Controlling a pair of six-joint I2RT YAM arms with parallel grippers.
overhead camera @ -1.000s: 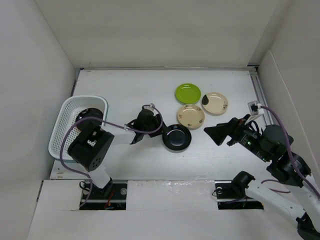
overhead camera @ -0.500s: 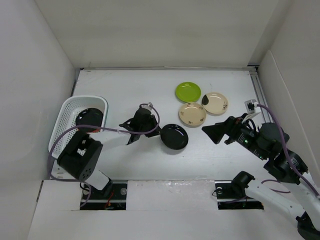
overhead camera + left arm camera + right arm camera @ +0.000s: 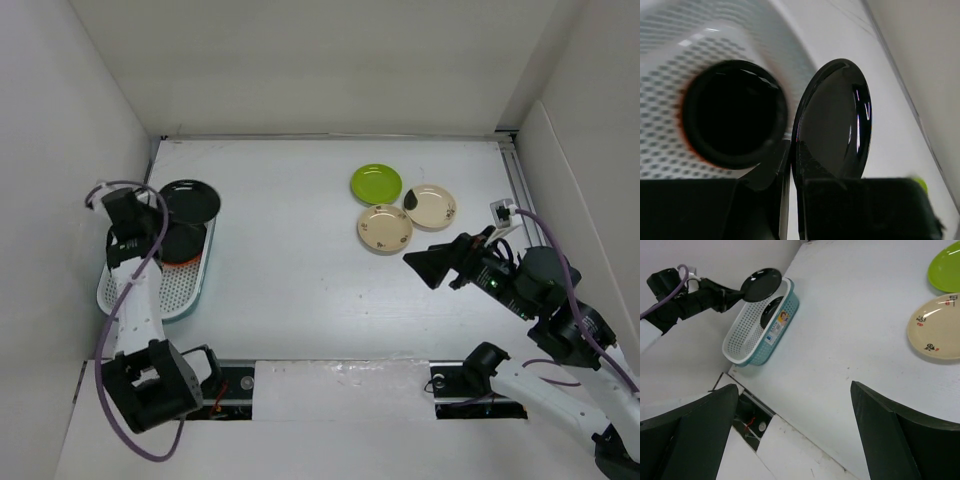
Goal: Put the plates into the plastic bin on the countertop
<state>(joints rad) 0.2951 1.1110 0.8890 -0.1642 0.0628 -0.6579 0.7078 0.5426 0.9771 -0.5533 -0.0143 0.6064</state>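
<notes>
1. Left arm is swinging over from mid-table. A second ago it was gripping the black plate [image 3: 190, 200] near the centre; now it is holding that plate above the far end of the plastic bin [image 3: 165, 295].
2. Left gripper [image 3: 794, 170] fingers are pinching the plate's rim, narrow, with the plate tilted and not yet let go.
3. Meaning: transport is essentially done and release is the step now pending. The plate is sitting partly over the bin's far rim, so I'd judge it needs pulling inward and lowering before the fingers open.
4. Already in the bin: another black plate [image 3: 180, 242] is lying on an orange plate [image 3: 178, 262], of which only an edge is peeking out. I can't tell whether a second orange one is sitting under it.
5. Still waiting on the table [image 3: 290, 200]: lime green plate [image 3: 376, 185] and two beige plates [image 3: 384, 229] [image 3: 430, 206], clustered just beside each other, well apart from the bin.
6. Right gripper [image 3: 790, 440] is hovering near the beige plates, fingers spread wide and empty.
7. Obstructions: the stack is filling the bin's far half, right under the drop point. The left wall [image 3: 60, 150] is crowding the left arm. The right arm is staying well out of the way.
</notes>
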